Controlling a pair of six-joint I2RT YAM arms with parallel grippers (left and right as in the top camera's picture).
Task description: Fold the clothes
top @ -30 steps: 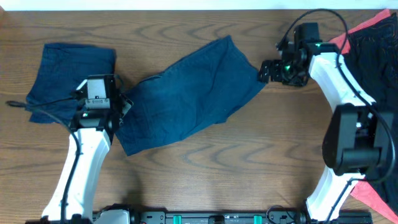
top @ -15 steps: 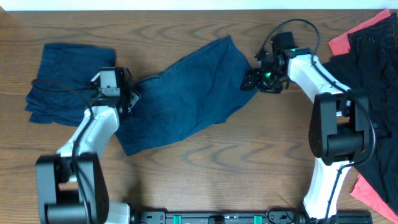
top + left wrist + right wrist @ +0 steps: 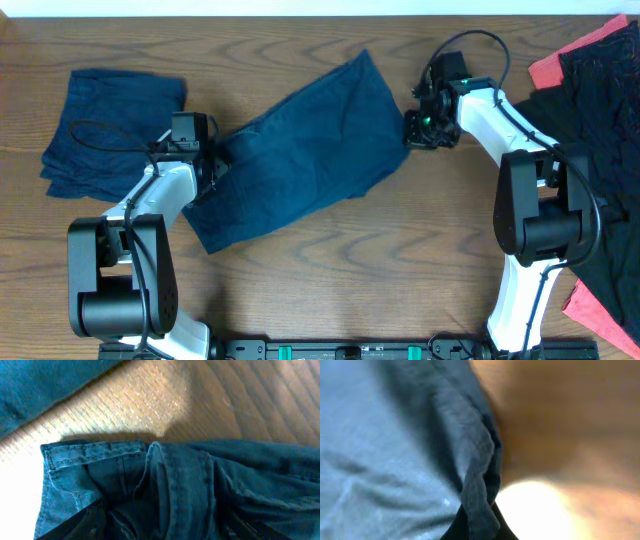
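Note:
A dark navy garment (image 3: pixel 300 150) lies spread at an angle across the middle of the table. My right gripper (image 3: pixel 412 130) is at its right edge, shut on a pinched fold of the hem (image 3: pixel 479 485). My left gripper (image 3: pixel 207 162) hovers low over the garment's left end. It is open, its dark fingers (image 3: pixel 80 522) standing either side of the bunched waistband (image 3: pixel 165 485). A second navy piece (image 3: pixel 110 125) lies folded at far left. More clothes, black (image 3: pixel 600 160) and coral-red (image 3: pixel 550 68), are piled at far right.
The wooden table (image 3: pixel 330 270) shows bare grain in front of the garment. The coral-red cloth shows again at the lower right corner (image 3: pixel 600 315). Both arm bases stand at the near edge.
My right gripper moved left onto the garment's right edge and closed on the hem. My left gripper shifted right and farther back, to the garment's left end, staying open.

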